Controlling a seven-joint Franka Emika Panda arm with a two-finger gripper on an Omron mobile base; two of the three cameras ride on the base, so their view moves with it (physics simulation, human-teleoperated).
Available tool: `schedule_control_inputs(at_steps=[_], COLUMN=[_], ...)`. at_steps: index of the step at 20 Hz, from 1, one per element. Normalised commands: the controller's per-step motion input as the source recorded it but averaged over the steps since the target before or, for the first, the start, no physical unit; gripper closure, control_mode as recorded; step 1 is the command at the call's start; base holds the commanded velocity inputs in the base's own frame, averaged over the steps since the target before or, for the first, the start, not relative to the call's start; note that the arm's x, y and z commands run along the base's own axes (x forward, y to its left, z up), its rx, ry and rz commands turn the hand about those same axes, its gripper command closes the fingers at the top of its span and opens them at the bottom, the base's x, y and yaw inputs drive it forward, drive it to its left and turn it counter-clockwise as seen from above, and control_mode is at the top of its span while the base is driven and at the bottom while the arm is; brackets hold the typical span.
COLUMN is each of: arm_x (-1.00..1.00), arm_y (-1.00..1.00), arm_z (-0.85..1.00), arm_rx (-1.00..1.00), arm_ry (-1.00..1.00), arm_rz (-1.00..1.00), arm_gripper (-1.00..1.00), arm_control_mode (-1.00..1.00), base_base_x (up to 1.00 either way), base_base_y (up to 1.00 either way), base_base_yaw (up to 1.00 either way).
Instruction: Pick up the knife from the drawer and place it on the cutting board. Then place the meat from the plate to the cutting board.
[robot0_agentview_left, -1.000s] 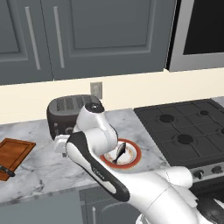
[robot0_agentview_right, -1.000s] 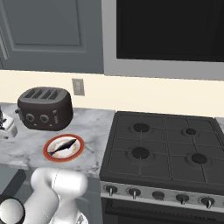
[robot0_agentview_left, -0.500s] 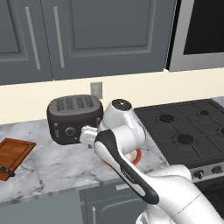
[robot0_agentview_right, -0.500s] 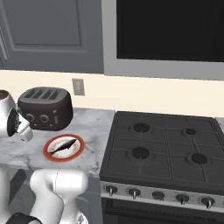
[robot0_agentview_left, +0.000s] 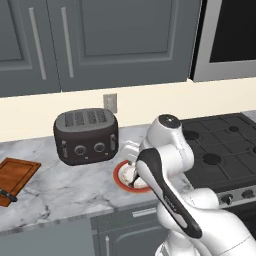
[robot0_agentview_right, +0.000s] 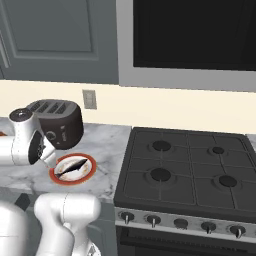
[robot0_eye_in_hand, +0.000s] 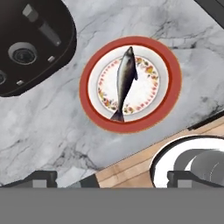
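The gripper (robot0_eye_in_hand: 111, 179) is held wide open above the plate (robot0_eye_in_hand: 173, 83), nothing gripped or touched. The meat (robot0_eye_in_hand: 125, 76) is seen lying on the plate's centre, beside the toaster (robot0_eye_in_hand: 30, 39). The knife (robot0_agentview_left: 7, 194) is laid on the cutting board (robot0_agentview_left: 17, 176).

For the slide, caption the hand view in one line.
Open tool above the fish-shaped meat lying on the orange-rimmed plate, toaster alongside.

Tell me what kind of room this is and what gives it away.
A home kitchen, rendered rather than real. A gas stove sits beside a marble counter carrying a black toaster, with grey cabinets above. A fish lies on a red-rimmed plate.
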Motion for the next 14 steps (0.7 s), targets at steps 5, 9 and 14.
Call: schedule_control_inputs(at_steps=[5,9,14], arm_x=[0.20,0.37,0.41], arm_y=[-0.50,-0.26,-0.03], arm_z=[-0.12,-0.22,-0.28], arm_rx=[0.06,0.00,-0.01], arm_ry=[0.05,0.05,0.03], arm_rz=[-0.13,-0.07,-0.01], arm_gripper=[-1.00,-1.00,-1.00], arm_control_mode=[-1.00,-1.00,-1.00], base_base_x=[0.00,0.00,0.00], base_base_y=[0.00,0.00,0.00], base_base_yaw=[0.00,0.00,0.00])
